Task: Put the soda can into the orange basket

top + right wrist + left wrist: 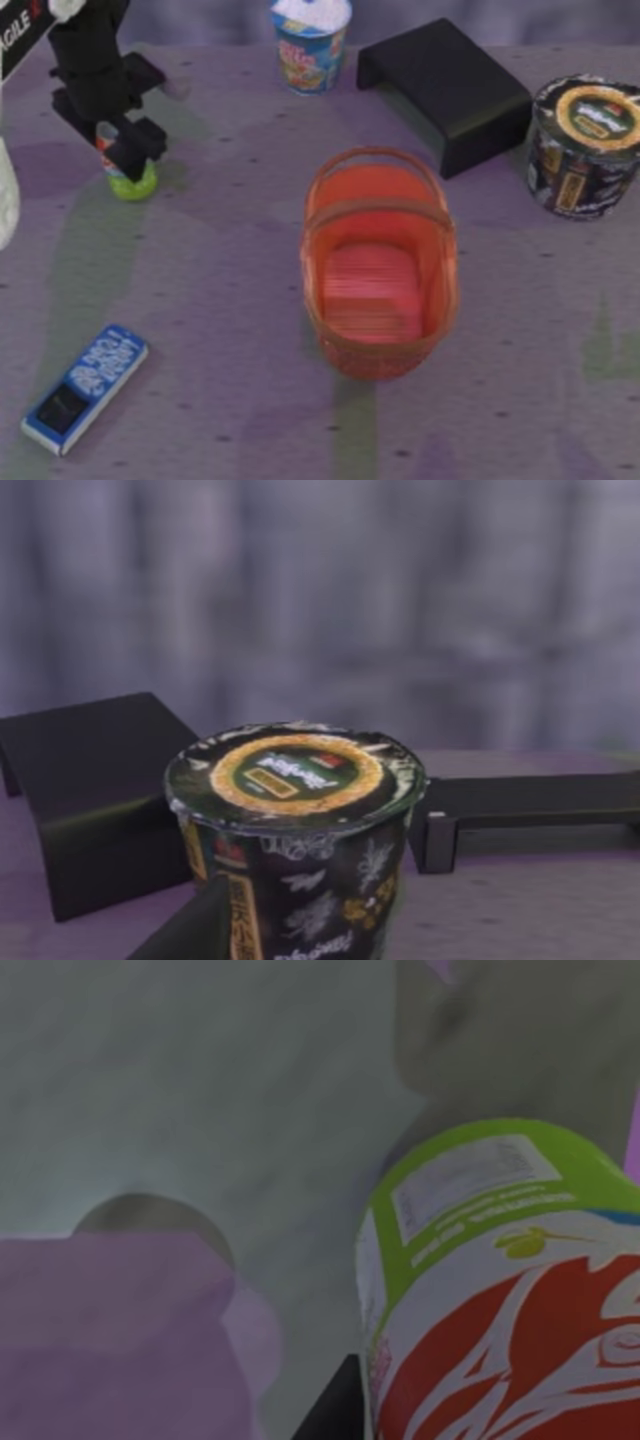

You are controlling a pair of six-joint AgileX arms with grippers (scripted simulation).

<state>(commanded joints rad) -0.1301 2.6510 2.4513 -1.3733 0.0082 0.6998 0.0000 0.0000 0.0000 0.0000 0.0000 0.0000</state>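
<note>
The soda can [136, 184], red above and lime-green below, stands at the table's far left. My left gripper [127, 158] reaches down over it but is not yet shut on it. In the left wrist view the can [500, 1290] fills the lower right of the frame, and one dark finger [330, 1415] is at its side. The orange basket [440, 300] sits in the middle of the table, well to the right of the can, with nothing in it. My right arm is outside the top view. Only a dark sliver of my right gripper [185, 930] shows, close to the black-and-gold tub [295, 830].
A blue-and-white noodle cup [312, 45] stands at the back centre. A black block [445, 90] lies behind the basket and the black-and-gold tub [585, 145] is at the right. A flat blue-and-white box [85, 388] lies near the front left.
</note>
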